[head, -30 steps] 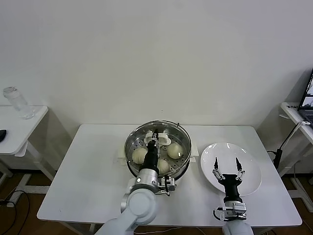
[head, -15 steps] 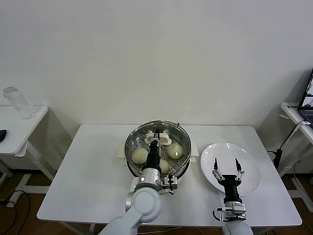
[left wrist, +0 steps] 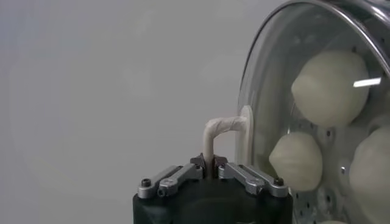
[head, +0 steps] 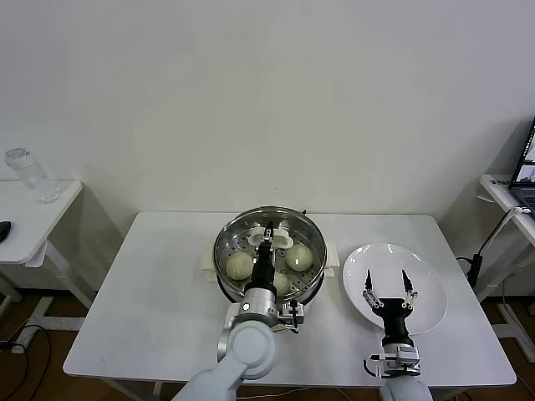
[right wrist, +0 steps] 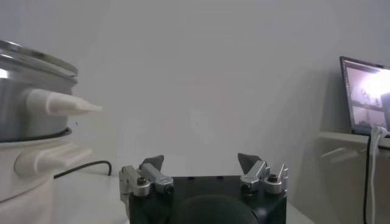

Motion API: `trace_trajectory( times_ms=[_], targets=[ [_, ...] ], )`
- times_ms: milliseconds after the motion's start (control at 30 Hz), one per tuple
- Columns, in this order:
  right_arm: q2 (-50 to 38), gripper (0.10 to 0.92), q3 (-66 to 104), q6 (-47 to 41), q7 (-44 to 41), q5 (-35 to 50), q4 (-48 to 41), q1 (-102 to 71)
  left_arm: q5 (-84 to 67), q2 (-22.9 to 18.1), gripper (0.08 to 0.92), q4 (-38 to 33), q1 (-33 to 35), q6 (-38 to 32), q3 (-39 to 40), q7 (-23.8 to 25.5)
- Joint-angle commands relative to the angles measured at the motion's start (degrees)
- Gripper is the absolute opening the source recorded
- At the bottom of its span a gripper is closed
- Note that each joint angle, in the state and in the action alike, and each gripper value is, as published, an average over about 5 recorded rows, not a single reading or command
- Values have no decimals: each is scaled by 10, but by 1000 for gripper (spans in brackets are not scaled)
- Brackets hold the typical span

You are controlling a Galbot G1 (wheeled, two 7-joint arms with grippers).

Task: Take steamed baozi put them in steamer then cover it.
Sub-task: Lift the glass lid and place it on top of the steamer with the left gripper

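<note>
Looking down from my head, I saw my left gripper (head: 268, 240) pinched shut on the cream-white handle of the round clear glass cover (head: 269, 244), which sat over the shiny round stainless-steel steamer (head: 230, 271) on the white table (head: 159, 309), with the small smooth cream-white baozi (head: 239, 265) inside, while my right gripper (head: 386, 280) waited wide open above the flat white plate (head: 430, 288). My left wrist showed my fingers (left wrist: 241, 175) clamped on that handle (left wrist: 222, 129) with buns behind the glass, and my right wrist showed spread, empty fingers (right wrist: 149, 165) beside the steamer's base; I judged covering was the step, and next I needed to let go and lift clear.

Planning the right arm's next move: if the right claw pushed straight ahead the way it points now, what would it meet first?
Probably nothing close: the open right claw hangs over the white plate, pointing toward the back wall. Depth is unclear.
</note>
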Motion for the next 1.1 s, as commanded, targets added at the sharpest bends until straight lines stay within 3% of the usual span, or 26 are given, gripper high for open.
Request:
trace_trajectory(
  times_ms=[33, 1100],
  targets=[
    [0, 823, 1, 1, 0, -1, 0, 1, 9, -2, 193, 4, 2, -1, 1, 1],
    [5, 823, 2, 5, 0, -4, -2, 3, 26, -4, 193, 8, 10, -21, -9, 25]
  ],
)
